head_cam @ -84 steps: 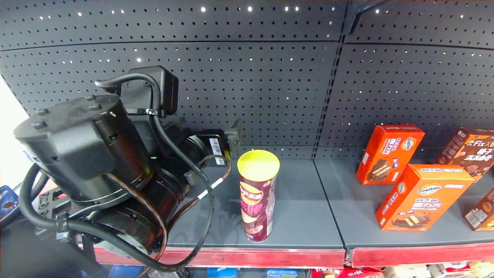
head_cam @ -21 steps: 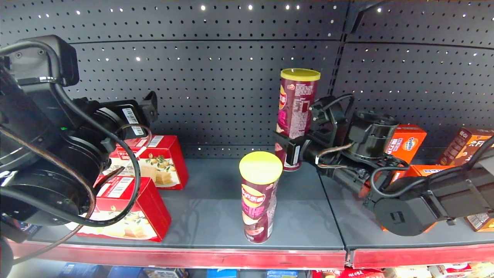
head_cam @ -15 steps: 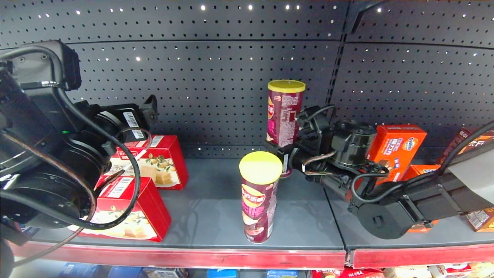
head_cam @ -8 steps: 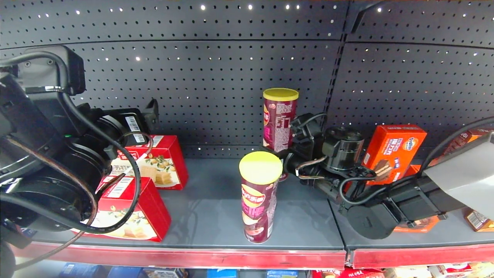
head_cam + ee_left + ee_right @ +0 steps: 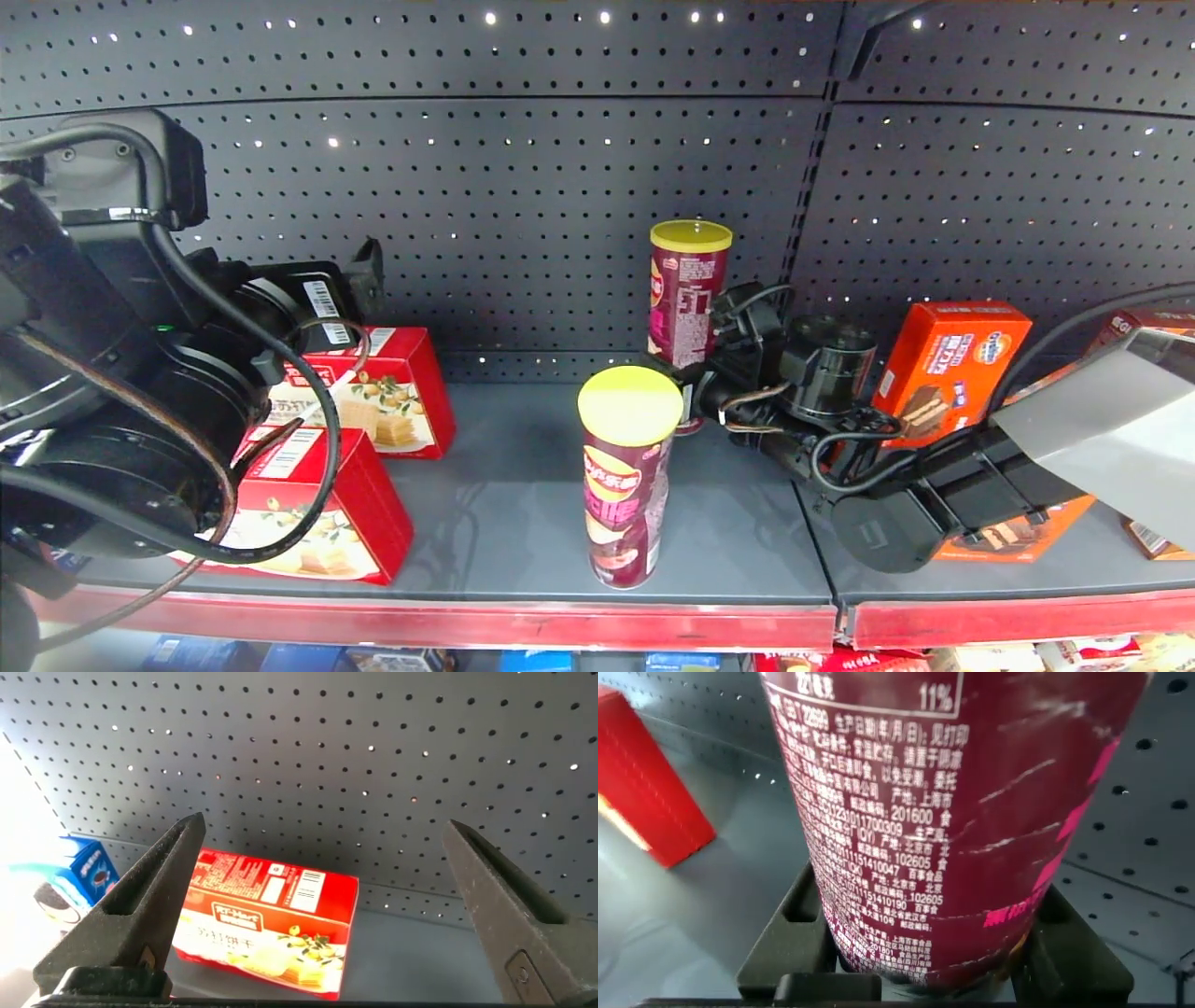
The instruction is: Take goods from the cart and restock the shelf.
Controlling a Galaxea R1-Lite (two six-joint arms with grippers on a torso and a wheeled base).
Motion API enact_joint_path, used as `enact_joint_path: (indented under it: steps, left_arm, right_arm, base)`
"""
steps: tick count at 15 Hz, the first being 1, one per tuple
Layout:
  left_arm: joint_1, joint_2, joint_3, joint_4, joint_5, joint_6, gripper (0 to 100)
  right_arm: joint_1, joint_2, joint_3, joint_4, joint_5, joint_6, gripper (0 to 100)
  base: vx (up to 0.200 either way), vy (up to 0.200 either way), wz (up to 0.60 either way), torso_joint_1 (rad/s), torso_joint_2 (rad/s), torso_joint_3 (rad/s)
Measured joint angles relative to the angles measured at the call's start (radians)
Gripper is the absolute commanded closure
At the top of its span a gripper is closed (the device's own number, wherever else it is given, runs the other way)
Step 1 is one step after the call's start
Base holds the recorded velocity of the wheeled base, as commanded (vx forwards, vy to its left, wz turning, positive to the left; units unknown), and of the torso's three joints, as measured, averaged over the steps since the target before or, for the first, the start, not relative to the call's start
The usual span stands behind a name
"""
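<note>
The right gripper (image 5: pixel 693 390) is clamped on the lower part of a maroon chips can (image 5: pixel 689 299), one finger on each side. In the right wrist view the black fingers (image 5: pixel 799 915) press against the printed wall of that can (image 5: pixel 952 812). The can stands upright with its yellow lid on top, at the back of the shelf (image 5: pixel 738 532) near the pegboard panel (image 5: pixel 560 187). Its base is hidden behind the gripper and another lid, so I cannot tell whether it rests on the shelf deck.

A second chips can (image 5: pixel 625 485) of the same kind stands upright just in front of it, near the shelf's red front edge (image 5: pixel 467 623), apart from the gripper.

The left gripper (image 5: pixel 324 835) is spread wide with nothing between its fingers, which frame a red biscuit box (image 5: pixel 271 919) lying against the pegboard. In the head view this gripper (image 5: pixel 362 275) hangs above the left end of the shelf. That back red box (image 5: pixel 397 392) and a front red box (image 5: pixel 322 513) sit there one behind the other, the front one partly hidden by the arm. A blue packet (image 5: pixel 82 873) shows past the box in the left wrist view.

To the right of the held can, an orange wafer box (image 5: pixel 948 369) stands on end. A second orange box (image 5: pixel 1022 532) lies partly behind the right arm.
</note>
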Motion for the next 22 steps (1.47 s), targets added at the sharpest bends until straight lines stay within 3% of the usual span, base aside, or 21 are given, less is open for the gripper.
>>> enact_joint_path:
  steps: [6,22]
  left_arm:
    - [0.0,0.0,0.0,-0.002,0.0,0.01,0]
    - [0.0,0.0,0.006,-0.003,0.0,0.011,0]
  right_arm:
    - [-0.004,0.04,0.004,-0.092,-0.002,-0.035,100]
    - [0.003,0.131,-0.042,-0.114,-0.002,-0.035,100]
  base:
    - [0.0,0.0,0.0,0.0,0.0,0.0]
    - [0.0,0.0,0.0,0.0,0.0,0.0]
